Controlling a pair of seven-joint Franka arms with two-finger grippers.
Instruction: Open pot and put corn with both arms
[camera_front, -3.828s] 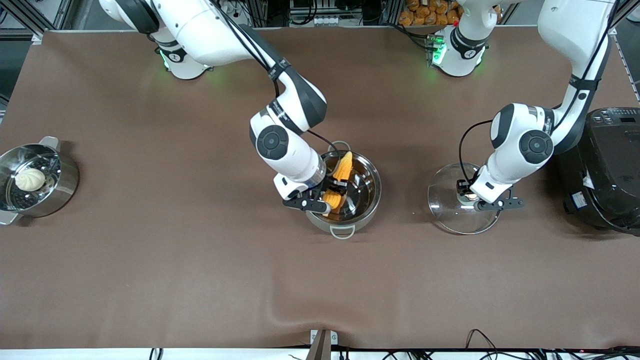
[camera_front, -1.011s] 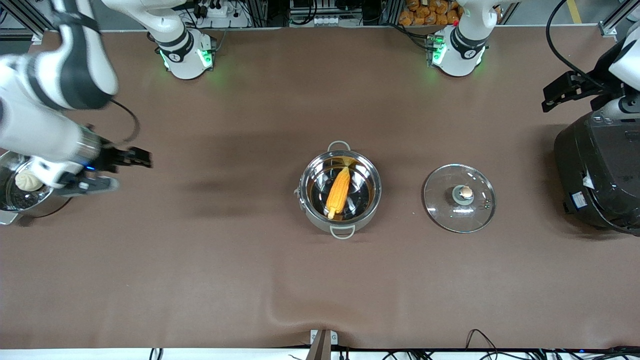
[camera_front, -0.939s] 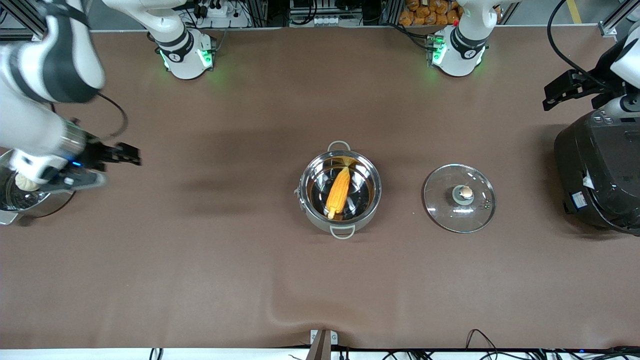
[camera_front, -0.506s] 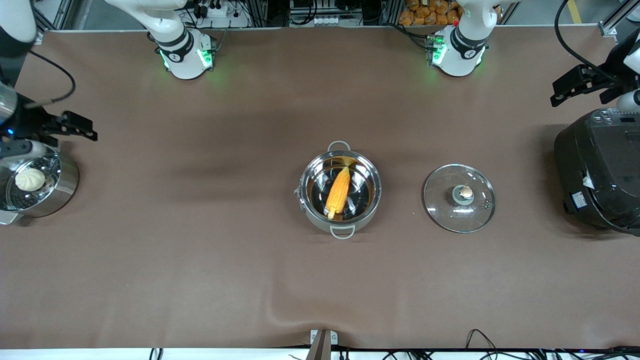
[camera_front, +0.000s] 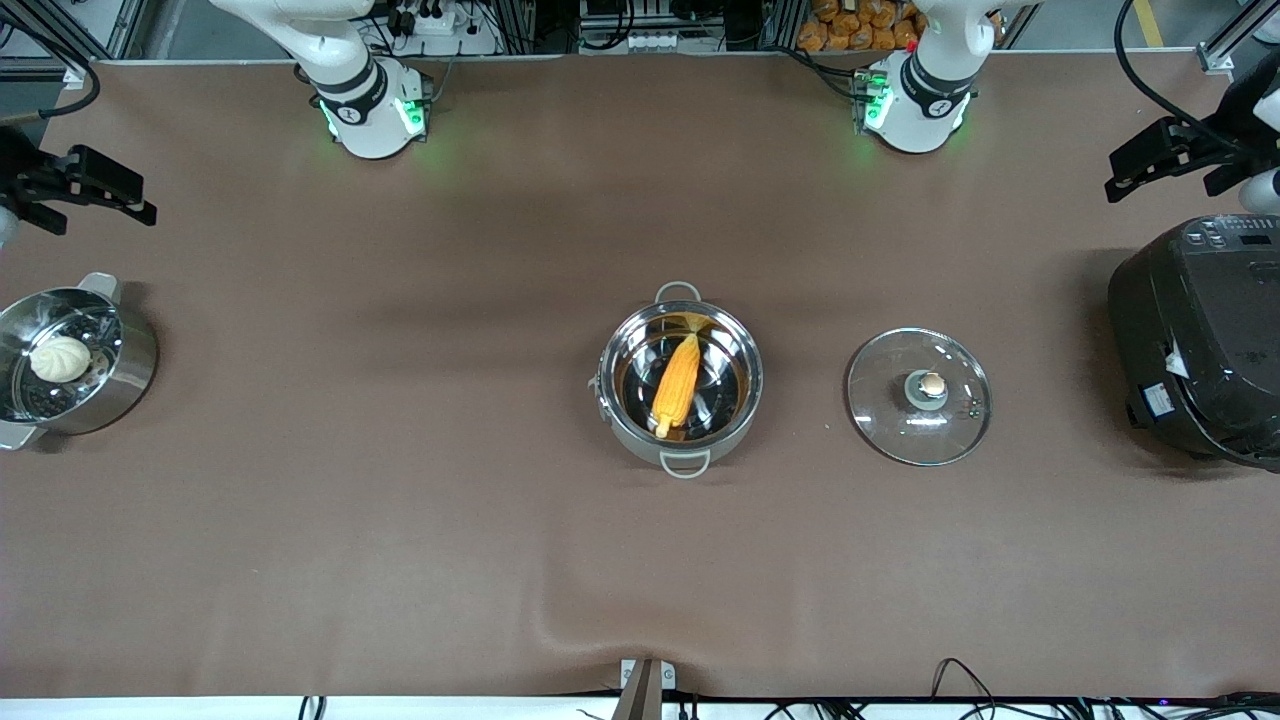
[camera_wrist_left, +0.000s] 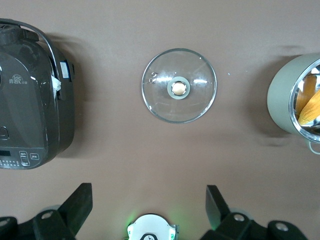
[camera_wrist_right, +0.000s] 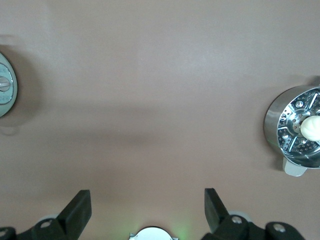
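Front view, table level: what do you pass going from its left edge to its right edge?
Steel pot with a white bun → pot holding the corn → glass lid → black rice cooker.

A high front camera is looking down across the whole table (camera_front: 400, 560) toward the arm bases, while both wrist cameras are looking straight down from well above it, the left sharing the lid (camera_wrist_left: 179, 85) and pot (camera_wrist_left: 289, 100), the right the bun pot (camera_wrist_right: 294, 131).
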